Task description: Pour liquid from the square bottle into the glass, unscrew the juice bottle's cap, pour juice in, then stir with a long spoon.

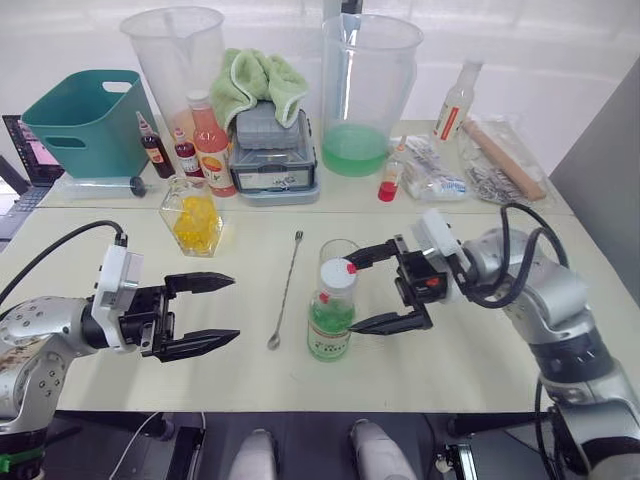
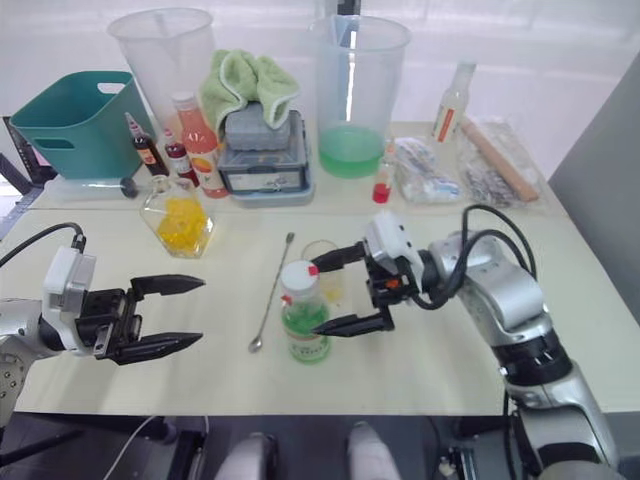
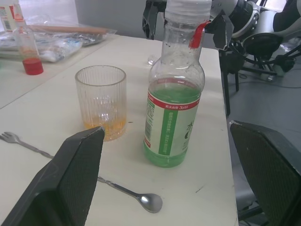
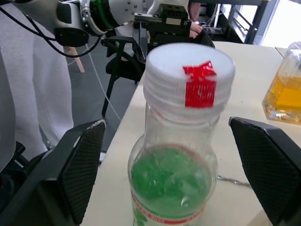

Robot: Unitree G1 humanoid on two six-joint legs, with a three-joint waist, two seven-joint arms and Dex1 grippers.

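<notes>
Now the right gripper (image 1: 392,288) is hovering at the juice bottle (image 1: 330,318), its fingers (image 1: 375,251) spread wide and reaching toward the cap (image 1: 338,272) from the right side without touching it. The cap (white, with a red tab on it) is sitting on the bottle's neck, and the bottle is standing upright near the counter's (image 1: 480,350) front edge, about half full of green liquid. The glass (image 3: 101,101) is standing just behind the bottle, close beside it, holding a thin layer of yellow-orange liquid at its bottom.

The left gripper (image 1: 203,313) is hanging over the counter well to the left of the bottle, its fingers (image 1: 200,283) also wide open and holding nothing. Between that gripper and the bottle, the spoon (image 1: 285,290) is lying flat on the counter, its bowl toward the front edge. The square bottle (image 1: 193,217) is standing farther back on the left, behind the left gripper, with yellow liquid inside.
</notes>
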